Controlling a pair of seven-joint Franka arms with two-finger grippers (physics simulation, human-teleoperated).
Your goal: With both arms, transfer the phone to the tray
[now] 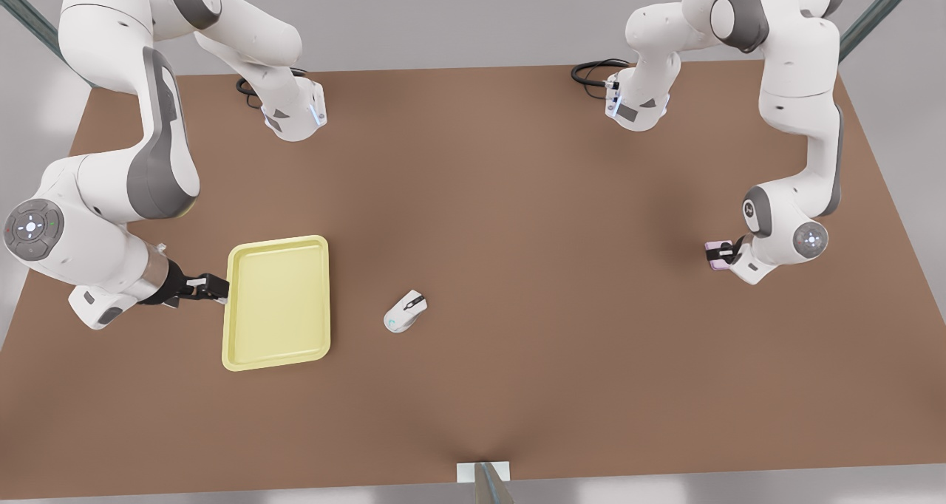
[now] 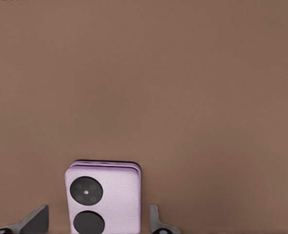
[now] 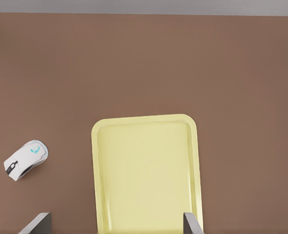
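Two arms on my screen. Brown table point(image 1: 517, 267) largest. Yellow tray point(image 1: 277, 301) at front view's left; right gripper point(image 1: 214, 288) at its long edge, fingers spread. Left gripper point(image 1: 728, 253) at front view's right, fingers apart around lilac phone point(image 2: 104, 197), not touching. White mouse point(image 1: 406, 311) beside tray.

Matt brown table point(image 1: 517, 267), smooth and even, no grain to it. The tray point(image 1: 277, 302) looks like smooth pale yellow plastic with a soft, low sheen. The phone point(image 2: 103, 200) has a satiny lilac back, finely textured, and two glossy black discs. Right of the tray, the mouse point(image 1: 406, 311) is glossy white plastic. Both arms point(image 1: 111, 193) wear shiny white shells with matt grey joints.
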